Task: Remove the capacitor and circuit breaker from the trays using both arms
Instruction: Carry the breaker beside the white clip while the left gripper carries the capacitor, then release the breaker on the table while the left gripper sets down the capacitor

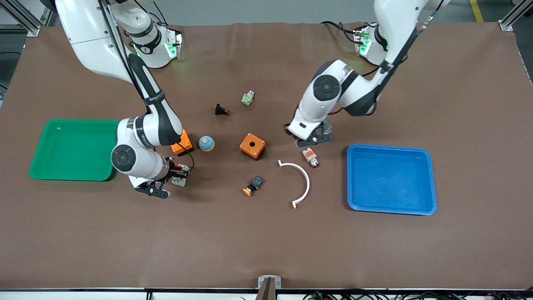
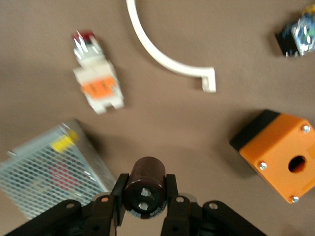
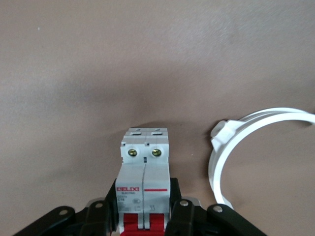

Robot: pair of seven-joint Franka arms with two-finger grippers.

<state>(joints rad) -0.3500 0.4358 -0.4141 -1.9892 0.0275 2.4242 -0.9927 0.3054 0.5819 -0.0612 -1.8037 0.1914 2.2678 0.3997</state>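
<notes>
My left gripper (image 1: 311, 141) is shut on the capacitor (image 2: 146, 189), a dark cylinder with two metal terminals, held between both fingers in the left wrist view; in the front view the hand hides it. It hangs over the table, beside a mesh-covered metal unit (image 2: 49, 167). My right gripper (image 1: 177, 173) is opening around the breaker (image 3: 143, 172), a white-grey block with red switches. The breaker also shows in the front view (image 1: 180, 171), low at the table between the green tray (image 1: 70, 148) and an orange box (image 1: 183, 143).
A blue tray (image 1: 391, 179) lies toward the left arm's end. Between the arms lie an orange box with a hole (image 1: 252, 146), a white arc (image 1: 302, 183), an indicator lamp (image 1: 310, 157), an orange-capped button (image 1: 253, 186), a blue dome (image 1: 206, 143) and a red-tipped black part (image 1: 220, 110).
</notes>
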